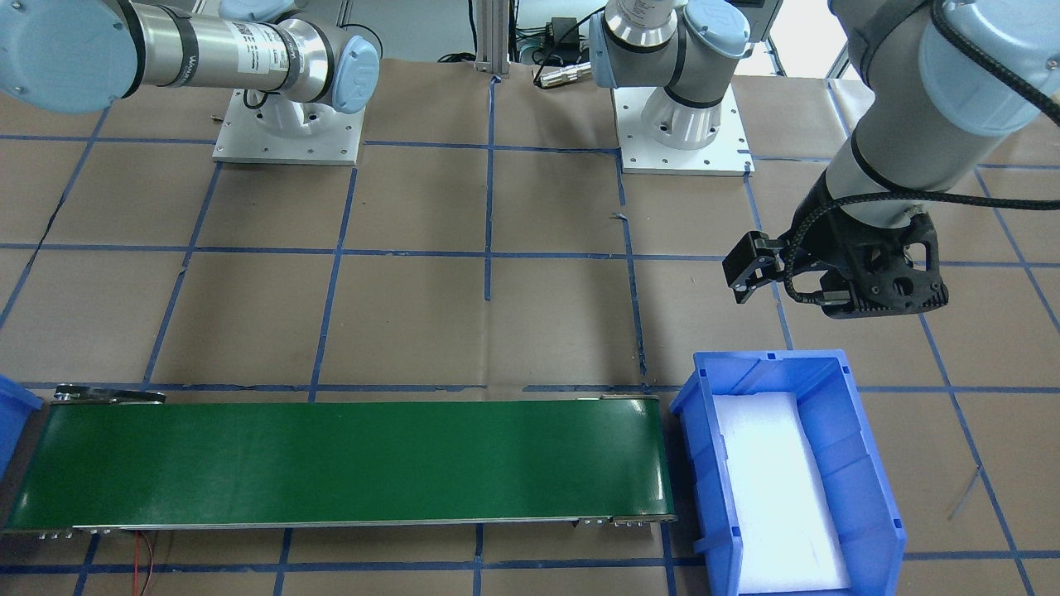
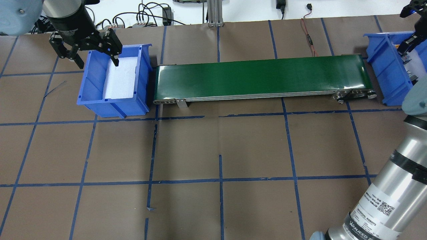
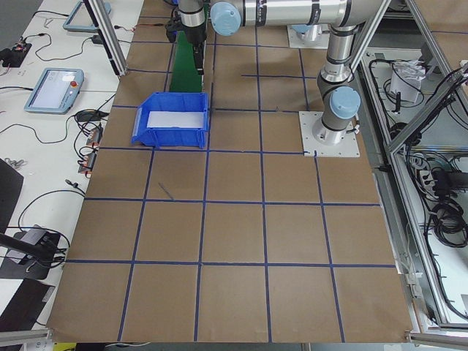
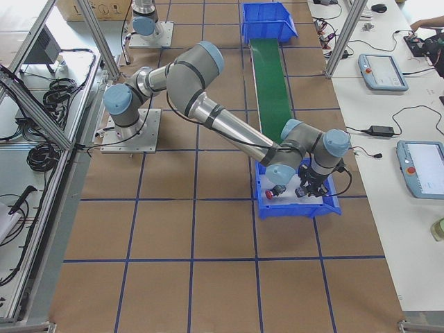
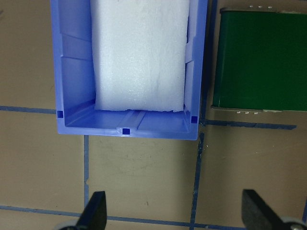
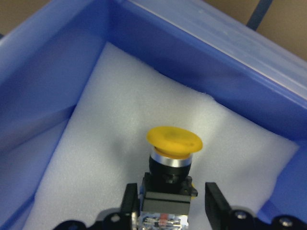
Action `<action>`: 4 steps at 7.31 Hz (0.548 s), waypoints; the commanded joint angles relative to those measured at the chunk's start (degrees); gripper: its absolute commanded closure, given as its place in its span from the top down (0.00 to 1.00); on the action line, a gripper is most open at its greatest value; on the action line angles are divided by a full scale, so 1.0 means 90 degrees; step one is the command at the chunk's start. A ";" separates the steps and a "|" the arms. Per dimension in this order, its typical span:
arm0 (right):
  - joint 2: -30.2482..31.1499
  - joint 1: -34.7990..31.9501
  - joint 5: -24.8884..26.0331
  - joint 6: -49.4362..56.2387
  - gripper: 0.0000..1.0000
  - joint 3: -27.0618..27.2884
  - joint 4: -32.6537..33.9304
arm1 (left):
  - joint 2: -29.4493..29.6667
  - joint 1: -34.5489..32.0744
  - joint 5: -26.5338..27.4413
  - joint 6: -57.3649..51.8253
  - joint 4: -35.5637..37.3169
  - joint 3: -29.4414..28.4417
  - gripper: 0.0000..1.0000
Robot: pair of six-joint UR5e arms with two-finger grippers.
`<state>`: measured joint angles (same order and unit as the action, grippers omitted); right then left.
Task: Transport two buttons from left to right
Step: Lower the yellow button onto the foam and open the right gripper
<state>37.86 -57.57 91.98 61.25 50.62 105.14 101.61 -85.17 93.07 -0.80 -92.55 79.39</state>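
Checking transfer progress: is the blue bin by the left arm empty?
Empty: the left bin holds only its white foam liner, with nothing on it, in the left wrist and overhead views.

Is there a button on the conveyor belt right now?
No, the belt is bare from end to end in the overhead view.

Button (image 6: 170,163): yellow cap, silver collar, black body. Second button (image 4: 277,192): red cap. Bin (image 2: 113,101): blue; foam liner (image 2: 121,78) white. Belt (image 2: 260,78): dark green. Surface (image 2: 253,146): brown, blue-taped grid.
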 commanded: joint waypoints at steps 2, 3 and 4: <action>0.0216 0.0000 -0.0121 0.0030 0.57 -0.0106 -0.0061 | 0.0000 -0.0009 -0.0039 0.0001 0.0010 -0.0013 1.00; 0.0401 0.0000 -0.0132 0.0050 0.57 -0.0165 -0.0293 | 0.0000 -0.0018 -0.0039 0.0001 0.0000 0.0035 1.00; 0.0673 0.0000 -0.0161 0.0050 0.57 -0.0156 -0.0421 | -0.0010 -0.0019 -0.0039 0.0001 0.0010 0.0017 1.00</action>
<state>41.35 -57.57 90.86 61.61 49.44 102.96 101.58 -85.31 92.74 -0.79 -92.51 79.53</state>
